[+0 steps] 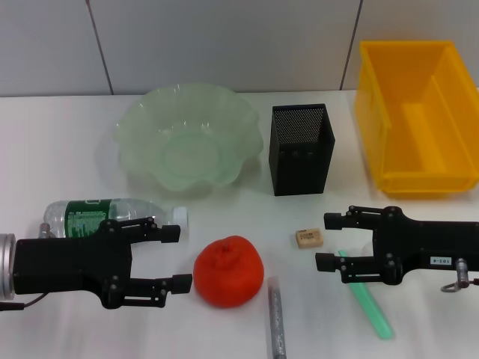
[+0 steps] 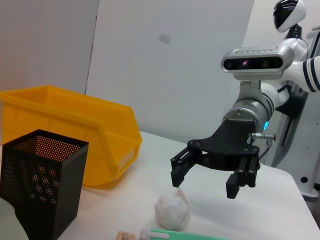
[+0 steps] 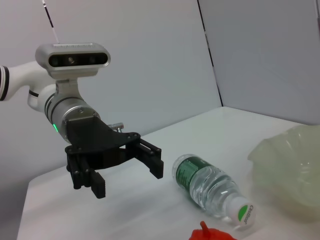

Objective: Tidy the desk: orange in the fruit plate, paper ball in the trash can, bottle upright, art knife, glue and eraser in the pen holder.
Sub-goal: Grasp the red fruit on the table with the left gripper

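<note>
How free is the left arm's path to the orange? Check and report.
Probably free, yes. The left tool hangs open beside the orange, its gap facing the fruit, with nothing between them. The bottle lies behind the tool, off that line.

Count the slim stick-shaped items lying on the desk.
2. The art knife lies partly under the open right gripper, near the desk's front right. The glue lies at the front edge, just right of the orange, running out of the head view.
</note>
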Controlling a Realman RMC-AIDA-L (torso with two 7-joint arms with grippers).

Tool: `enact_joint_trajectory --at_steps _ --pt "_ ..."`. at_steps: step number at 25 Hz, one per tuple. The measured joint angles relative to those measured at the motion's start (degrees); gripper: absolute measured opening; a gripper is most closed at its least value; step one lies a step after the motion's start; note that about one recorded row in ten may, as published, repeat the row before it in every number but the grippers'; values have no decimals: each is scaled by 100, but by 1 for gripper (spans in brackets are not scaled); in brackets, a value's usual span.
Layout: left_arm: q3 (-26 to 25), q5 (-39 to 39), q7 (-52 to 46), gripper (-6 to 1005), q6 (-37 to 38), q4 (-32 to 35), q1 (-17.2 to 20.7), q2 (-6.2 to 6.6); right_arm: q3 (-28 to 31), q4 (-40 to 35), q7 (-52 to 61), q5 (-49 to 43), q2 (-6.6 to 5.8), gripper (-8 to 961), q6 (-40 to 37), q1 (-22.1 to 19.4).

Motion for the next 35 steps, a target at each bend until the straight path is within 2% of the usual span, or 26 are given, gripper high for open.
enact_joint_trajectory --at_steps 17,20,22,24,27,28,29,30,35 --pt "-21 94 11 805 -52 62 -122 -33 0 -35 66 6 -22 786 -1 24" --pt "-53 105 11 801 -155 77 -231 -109 -1 -34 84 6 -25 786 -3 10" --pt "-53 105 11 798 -155 77 -231 -109 -1 -33 103 -1 -31 785 -12 -5" --pt "-47 267 11 795 -402 125 -407 -279 0 -34 109 -14 -36 785 -28 -26" --pt "-49 410 7 791 -518 128 -491 -339 0 -33 110 -20 -51 785 -54 -64" --pt "-44 729 -13 789 -827 128 -671 -502 -1 -36 111 -21 -58 785 -61 -94" --pt "-44 729 -13 788 -827 128 -671 -502 -1 -36 111 -21 -58 784 -61 -94" --pt "-40 867 -9 787 -1005 135 -737 -589 -1 -42 111 -22 -61 784 -63 -105" --pt "23 1184 -28 780 -1449 127 -862 -700 -3 -56 102 -26 -80 784 -66 -133"
